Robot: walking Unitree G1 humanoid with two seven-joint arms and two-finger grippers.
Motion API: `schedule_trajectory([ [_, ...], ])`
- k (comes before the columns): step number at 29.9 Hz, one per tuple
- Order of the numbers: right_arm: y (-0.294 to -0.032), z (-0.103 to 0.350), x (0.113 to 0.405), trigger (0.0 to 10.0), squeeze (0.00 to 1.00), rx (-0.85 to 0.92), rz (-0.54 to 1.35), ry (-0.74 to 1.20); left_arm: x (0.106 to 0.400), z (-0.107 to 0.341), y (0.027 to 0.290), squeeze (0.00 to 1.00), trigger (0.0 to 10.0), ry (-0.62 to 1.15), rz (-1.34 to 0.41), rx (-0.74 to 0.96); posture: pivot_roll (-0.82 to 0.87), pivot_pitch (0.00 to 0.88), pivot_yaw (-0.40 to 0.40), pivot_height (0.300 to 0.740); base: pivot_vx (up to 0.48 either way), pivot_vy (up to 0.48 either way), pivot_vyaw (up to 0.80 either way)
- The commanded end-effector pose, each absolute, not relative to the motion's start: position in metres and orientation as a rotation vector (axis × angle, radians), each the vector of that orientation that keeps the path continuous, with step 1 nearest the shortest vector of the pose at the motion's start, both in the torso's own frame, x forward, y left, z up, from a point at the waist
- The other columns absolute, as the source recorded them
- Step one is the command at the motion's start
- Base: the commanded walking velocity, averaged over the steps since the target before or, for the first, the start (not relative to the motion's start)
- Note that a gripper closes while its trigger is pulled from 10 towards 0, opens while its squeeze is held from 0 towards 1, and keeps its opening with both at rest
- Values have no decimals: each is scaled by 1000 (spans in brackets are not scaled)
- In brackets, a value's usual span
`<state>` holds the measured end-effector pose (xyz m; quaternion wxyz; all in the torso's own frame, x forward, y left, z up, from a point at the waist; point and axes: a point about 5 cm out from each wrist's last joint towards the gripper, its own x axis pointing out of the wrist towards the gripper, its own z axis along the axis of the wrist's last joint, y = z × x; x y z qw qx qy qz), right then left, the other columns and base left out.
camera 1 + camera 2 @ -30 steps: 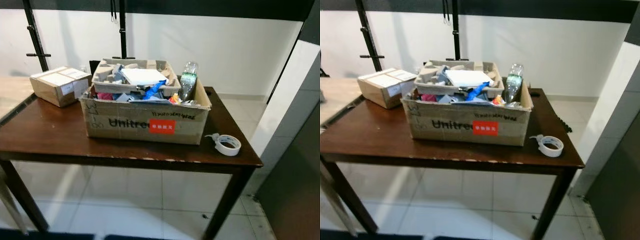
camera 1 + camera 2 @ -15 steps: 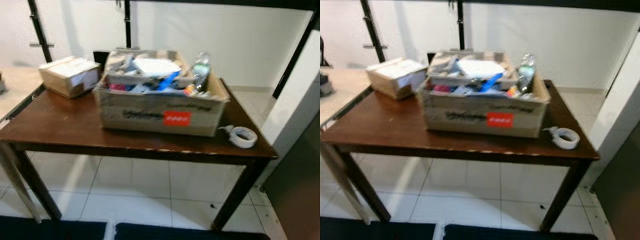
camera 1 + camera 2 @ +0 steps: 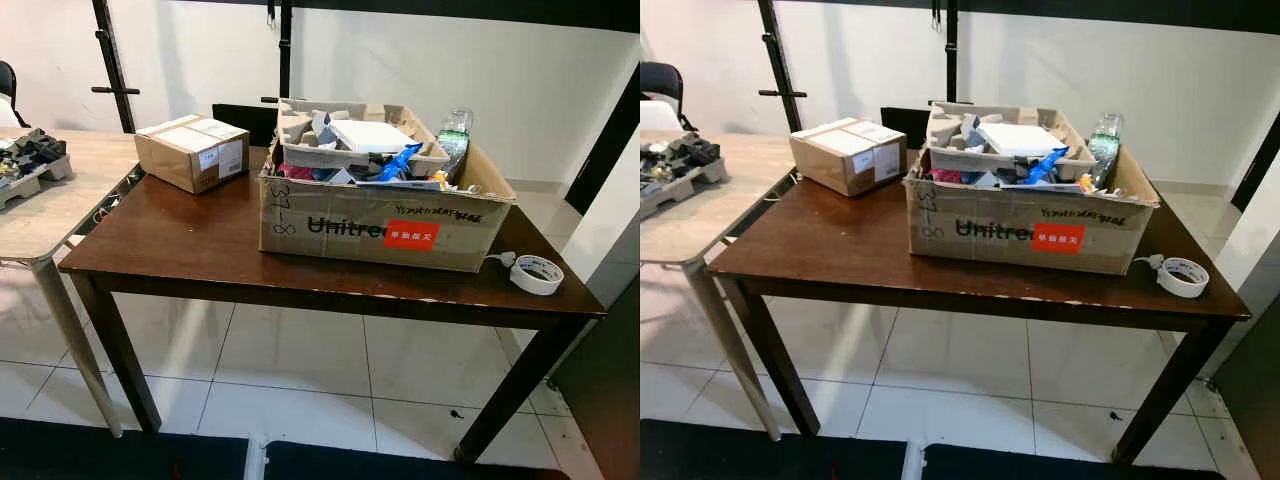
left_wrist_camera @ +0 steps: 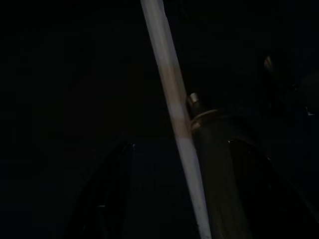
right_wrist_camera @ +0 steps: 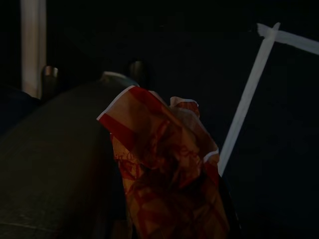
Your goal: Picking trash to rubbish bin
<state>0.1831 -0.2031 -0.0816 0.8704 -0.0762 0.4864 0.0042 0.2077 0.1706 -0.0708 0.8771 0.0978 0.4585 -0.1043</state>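
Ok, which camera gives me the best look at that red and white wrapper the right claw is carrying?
The right wrist view. The crumpled red and white wrapper sits close in front of that camera, held in the right claw, though the picture is dark. Both eye views look at the table and the cardboard box of trash instead, and the left wrist view is dark.

Both head views are sharp and evenly bright, with soft glare on the glossy dark brown wooden table point(image 3: 190, 235) and on the pale floor tiles point(image 3: 300, 375) beneath, at the lower middle of the frame. Both wrist views are very dark; a crumpled red-and-white paper wrapper point(image 5: 167, 172) shows dimly at centre.
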Motion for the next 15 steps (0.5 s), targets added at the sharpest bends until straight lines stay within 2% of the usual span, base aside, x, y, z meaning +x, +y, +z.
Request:
schedule_trajectory([
  [1, -209, -84, 176, 10000, 0, -157, -18, 1046, 200, -75, 170, 0, 10000, 982, -220, 206, -109, 151, -21, 740, 0, -480, 0],
  [2, -209, -84, 176, 10000, 0, -157, -18, 1046, 201, -75, 170, 0, 10000, 977, -215, 209, -109, 151, -21, 740, 0, -480, 0],
  [15, -210, -83, 178, 10000, 0, -155, -20, 1041, 203, -74, 172, 0, 10000, 962, -183, 174, -110, 149, -20, 740, 0, 0, 0],
])
